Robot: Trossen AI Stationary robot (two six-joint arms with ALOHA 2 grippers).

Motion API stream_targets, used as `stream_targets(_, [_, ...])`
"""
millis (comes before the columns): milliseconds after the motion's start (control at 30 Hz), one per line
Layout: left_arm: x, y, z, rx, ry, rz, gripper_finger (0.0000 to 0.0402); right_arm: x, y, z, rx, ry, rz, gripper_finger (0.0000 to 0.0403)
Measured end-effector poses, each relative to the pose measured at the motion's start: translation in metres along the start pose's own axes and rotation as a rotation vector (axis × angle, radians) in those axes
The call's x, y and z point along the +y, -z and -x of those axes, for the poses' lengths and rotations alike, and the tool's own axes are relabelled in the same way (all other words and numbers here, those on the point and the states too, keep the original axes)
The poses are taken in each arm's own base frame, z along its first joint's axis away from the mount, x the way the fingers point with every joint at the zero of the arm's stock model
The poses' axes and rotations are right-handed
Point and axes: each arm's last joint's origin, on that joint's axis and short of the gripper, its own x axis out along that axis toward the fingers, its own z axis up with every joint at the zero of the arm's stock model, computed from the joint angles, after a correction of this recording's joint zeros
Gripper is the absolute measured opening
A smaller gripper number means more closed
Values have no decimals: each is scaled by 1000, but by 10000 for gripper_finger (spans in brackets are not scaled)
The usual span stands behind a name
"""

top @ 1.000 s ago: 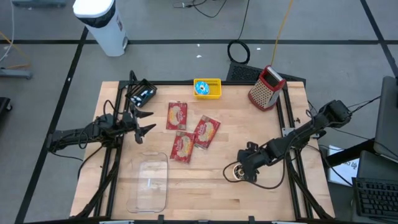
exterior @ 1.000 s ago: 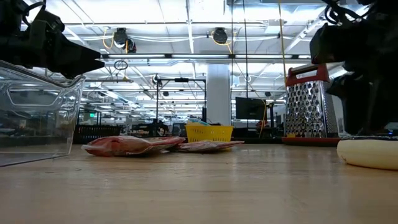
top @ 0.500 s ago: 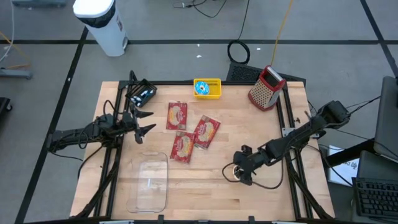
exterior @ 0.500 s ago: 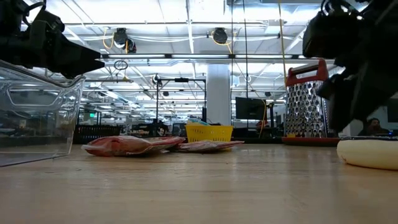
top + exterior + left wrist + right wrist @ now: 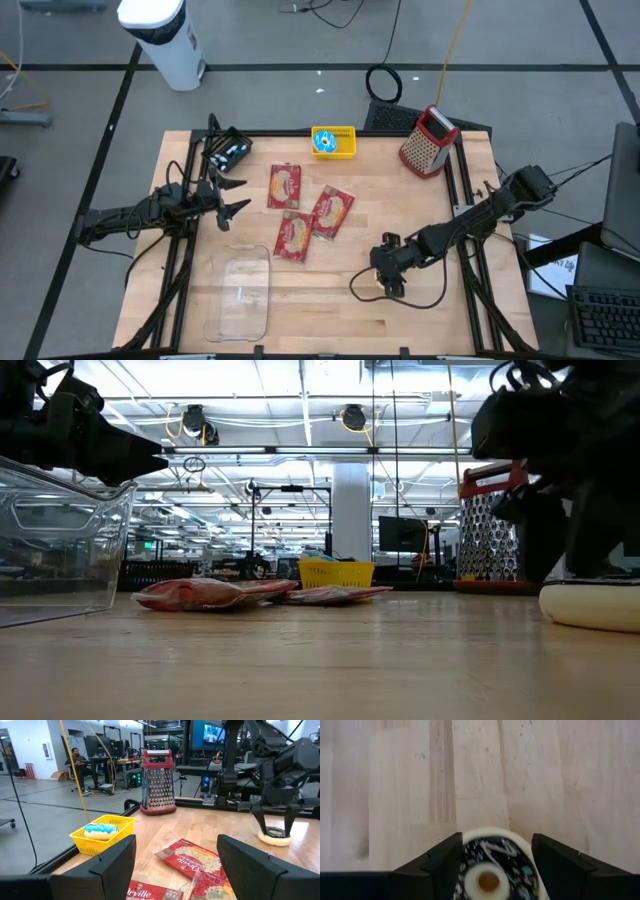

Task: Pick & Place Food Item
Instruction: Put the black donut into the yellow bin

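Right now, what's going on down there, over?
Right gripper open, straddling the frosted donut. Left gripper open, waiting near the popcorn bags. Nothing in the way.

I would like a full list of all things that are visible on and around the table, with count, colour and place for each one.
popcorn packets: three, red, middle of the table, close together
clear container: one, transparent, near edge of the table, left of centre
yellow basket: one, far edge, holds a blue-iced donut
grater: one, metal with red trim, far right corner
dark-topped donut: one, cream sides, dark icing, right of centre, between the right gripper's fingers
black and blue object: one, far left corner
white bin: one, on the floor beyond the table
person: one, seated far off in the room
left gripper: open, left side, waiting
right gripper: open, around the dark-topped donut
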Motion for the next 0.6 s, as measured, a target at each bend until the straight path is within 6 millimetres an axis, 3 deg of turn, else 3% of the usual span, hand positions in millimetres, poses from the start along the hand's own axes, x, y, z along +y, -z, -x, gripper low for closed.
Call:
stream_targets(200, [0,0,0,0,0,0,280,0,-1,19,93,91,-5,226])
stream_targets(600, [0,0,0,0,0,0,280,-5,9,4,163,130,-10,226])
